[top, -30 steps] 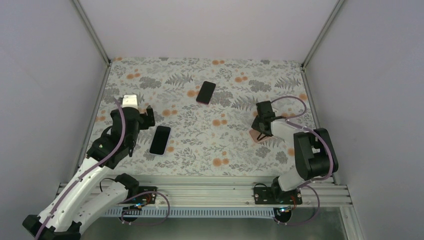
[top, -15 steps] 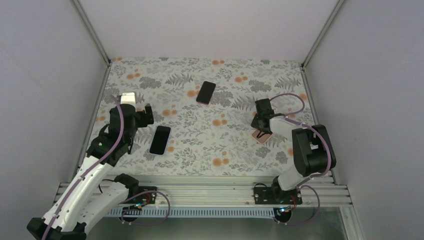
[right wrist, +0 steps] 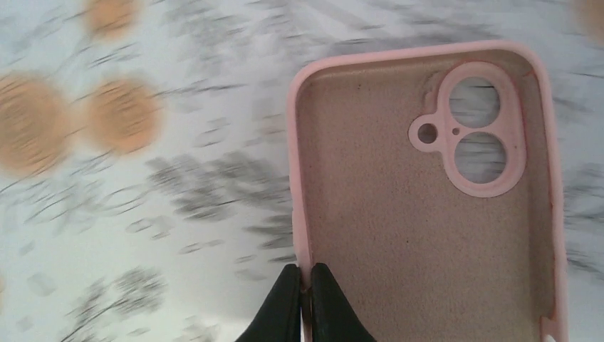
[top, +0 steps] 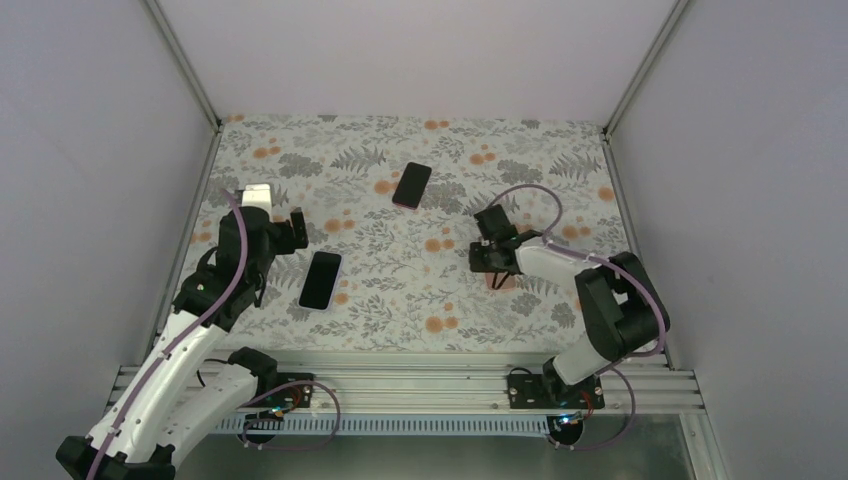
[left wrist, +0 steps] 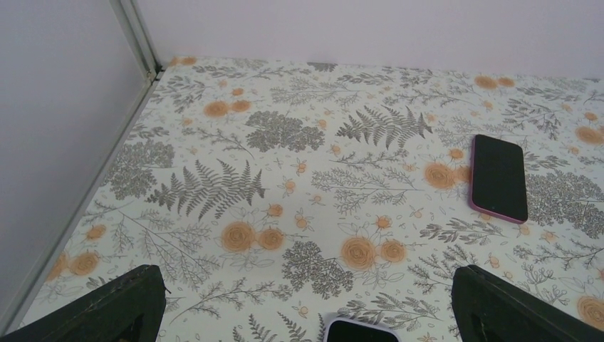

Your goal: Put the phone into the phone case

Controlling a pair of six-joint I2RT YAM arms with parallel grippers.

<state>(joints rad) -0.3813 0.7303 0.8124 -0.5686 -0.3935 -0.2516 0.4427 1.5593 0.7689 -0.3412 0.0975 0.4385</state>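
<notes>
Right wrist view: the pink silicone phone case [right wrist: 427,206] filled the right half of the frame, open side up, fuzzy lining showing, camera cut-out toward the upper right. The right gripper [right wrist: 303,303] was pinched tight on the case's left side wall, near the bottom centre of the frame. That is a thin bite on one rim only. The tabletop pattern behind it was blurred.

Top view: the same case showed only as a pink sliver under the gripper, right of centre on the floral-printed tabletop [top: 400,300].

A black slab phone with a pale rim [top: 320,280] lay flat at left of centre. Its top corner peeked into the bottom edge of the left wrist view. I took this one for the phone to be cased, though I could not be sure. A second black phone with a pink edge [top: 411,185] lay at upper centre (it looked already cased).

The left gripper [left wrist: 306,299] had its fingers spread wide and empty, hovering high above the table.

Handling judgement: the case was light and floppy, and it would likely sag or twist from a one-wall pinch. I would set it flat before pressing anything in. The phone was stiff, with slick glass, and sat low on the table. I would take it across its long edges, never by the face.
</notes>
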